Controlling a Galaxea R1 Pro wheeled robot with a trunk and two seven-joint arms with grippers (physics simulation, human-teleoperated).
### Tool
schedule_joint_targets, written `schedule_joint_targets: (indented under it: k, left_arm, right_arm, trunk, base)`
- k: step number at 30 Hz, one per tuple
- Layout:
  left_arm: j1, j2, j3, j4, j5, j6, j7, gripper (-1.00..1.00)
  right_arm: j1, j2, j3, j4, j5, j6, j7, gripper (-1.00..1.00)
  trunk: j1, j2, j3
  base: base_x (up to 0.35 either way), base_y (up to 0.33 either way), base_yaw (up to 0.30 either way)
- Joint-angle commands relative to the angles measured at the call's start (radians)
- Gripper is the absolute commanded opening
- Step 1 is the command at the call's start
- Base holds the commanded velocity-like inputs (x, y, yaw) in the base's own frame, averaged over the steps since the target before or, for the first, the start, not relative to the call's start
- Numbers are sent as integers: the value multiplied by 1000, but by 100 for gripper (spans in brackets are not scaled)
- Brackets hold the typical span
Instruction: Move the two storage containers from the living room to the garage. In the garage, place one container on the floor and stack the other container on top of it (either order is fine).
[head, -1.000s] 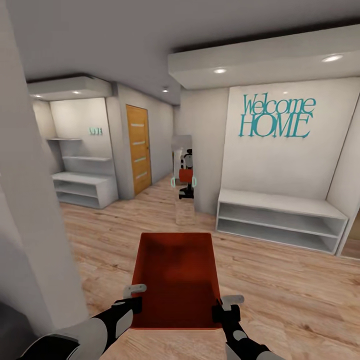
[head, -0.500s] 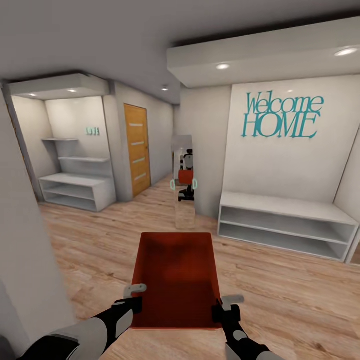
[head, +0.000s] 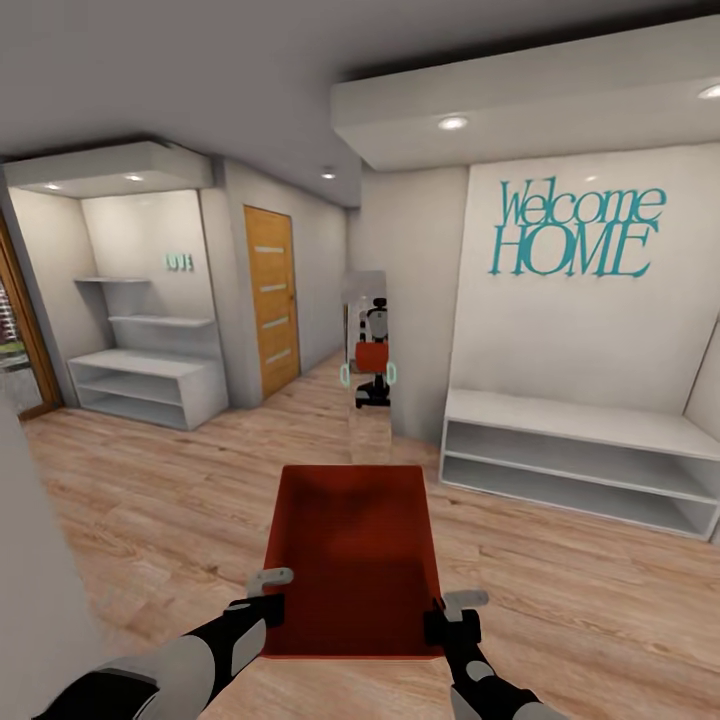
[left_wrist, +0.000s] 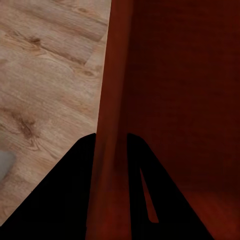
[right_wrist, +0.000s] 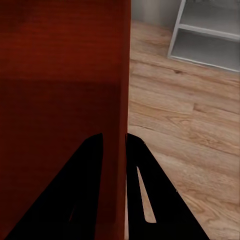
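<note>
One storage container (head: 352, 560), orange-red and lidless, hangs low at the 6 o'clock of the head view, above the light wood-plank floor (head: 170, 510). Teal lettering on the white wall at 2 o'clock reads "Welcome HOME" (head: 577, 230); a smaller teal sign (head: 179, 262) at 10 o'clock reads "LOVE". Both arms reach forward from the bottom edge, the left tool (head: 268, 590) clamped on the container's left wall and the right tool (head: 452, 612) on its right wall. Each wrist view shows dark fingers (left_wrist: 65, 195) (right_wrist: 155, 195) straddling that wall. A narrow mirror (head: 368, 365) at 12 o'clock reflects the robot. The white shelf bench (head: 580, 460) is cut off at 3 o'clock
</note>
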Motion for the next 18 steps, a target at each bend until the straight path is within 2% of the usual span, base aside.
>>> schedule_joint_targets:
  k: [1,18]
  left_arm:
    - [-2,9,51,-2,2,0,6,-100]
    - [-2,9,52,-3,2,0,6,-100]
  right_arm:
    - [0,-9,-5,1,5,0,-11,-100]
    - [0,-8,-5,1,5,-1,-11,-100]
  trunk:
    - [1,-1,-2]
    - [1,-1,-2]
  base:
    - [323,0,0]
    - [323,0,0]
